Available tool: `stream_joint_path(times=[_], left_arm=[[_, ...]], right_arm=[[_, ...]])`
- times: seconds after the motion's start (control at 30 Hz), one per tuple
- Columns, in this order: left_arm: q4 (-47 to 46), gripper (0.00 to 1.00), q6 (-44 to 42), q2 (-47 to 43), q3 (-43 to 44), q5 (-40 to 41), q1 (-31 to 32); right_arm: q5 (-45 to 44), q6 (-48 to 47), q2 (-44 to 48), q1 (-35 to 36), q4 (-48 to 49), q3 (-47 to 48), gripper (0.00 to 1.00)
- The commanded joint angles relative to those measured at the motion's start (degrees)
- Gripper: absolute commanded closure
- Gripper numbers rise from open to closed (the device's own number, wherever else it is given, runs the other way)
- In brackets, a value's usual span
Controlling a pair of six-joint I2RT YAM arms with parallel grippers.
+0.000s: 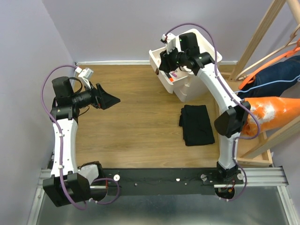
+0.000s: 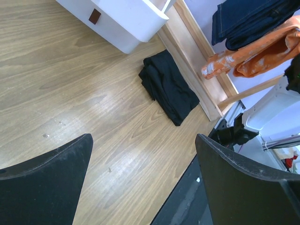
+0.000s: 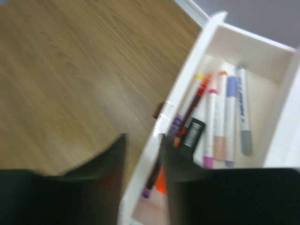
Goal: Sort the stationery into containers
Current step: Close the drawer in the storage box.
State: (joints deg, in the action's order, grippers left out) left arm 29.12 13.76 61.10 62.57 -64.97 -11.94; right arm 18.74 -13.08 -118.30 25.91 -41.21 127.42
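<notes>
Plainly, left tool (image 2: 143, 138) gapes wide — right tool (image 3: 142, 140), blurred above the drawer (image 3: 262, 51), only partly open.

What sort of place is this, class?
Probably a robot test cell: a left arm and right arm bolted to a black rail at a wooden table, plain walls close around, a clothes rack alongside.

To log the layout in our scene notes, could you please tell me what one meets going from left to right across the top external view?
left gripper → white drawer → orange garment
</notes>
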Motion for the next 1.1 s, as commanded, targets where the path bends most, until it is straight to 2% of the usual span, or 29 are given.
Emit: stream_joint_path(times=[0.0,0.07,0.13,0.2,0.47,0.57,0.7,0.9,1.07], left_arm=[[-2.8,0.01,2.1,-1.4,-1.0,0.4,-0.4],[-2.7,0.01,2.3,-1.7,-1.1,0.5,-0.3],[-2.2,0.01,2.4,-2.1,-1.2,0.9,-0.3],[-1.4,0.01,2.0,-2.7,-1.4,1.4,-0.3],[-0.5,0.01,1.4,-4.4,-2.7,3.1,-1.1],[-0.4,0.01,1.5,-4.9,-3.1,3.4,-1.7],[-0.5,0.01,1.8,-5.6,-4.2,3.4,-2.1],[-2.2,0.01,3.1,-5.8,-5.3,3.4,-2.2],[-4.8,0.01,5.1,-5.9,-6.4,3.0,-2.2]], right_arm=[[13.5,3.9,3.4,1.5,4.1,-3.5,0.80],[10.8,4.6,0.7,2.4,1.3,-1.0,0.99],[8.2,6.6,-1.3,2.5,0.3,0.8,1.00],[1.4,6.9,-1.5,3.3,2.0,-0.1,0.99],[-15.2,3.9,-6.5,7.4,2.8,4.2,1.00],[-25.3,2.8,-9.1,8.6,1.0,7.6,0.99],[-33.0,0.4,-9.2,9.9,3.8,6.0,1.00],[-41.2,-3.4,-9.8,10.9,5.2,4.6,0.99],[-44.7,-5.5,-9.8,11.0,5.8,3.5,0.99]])
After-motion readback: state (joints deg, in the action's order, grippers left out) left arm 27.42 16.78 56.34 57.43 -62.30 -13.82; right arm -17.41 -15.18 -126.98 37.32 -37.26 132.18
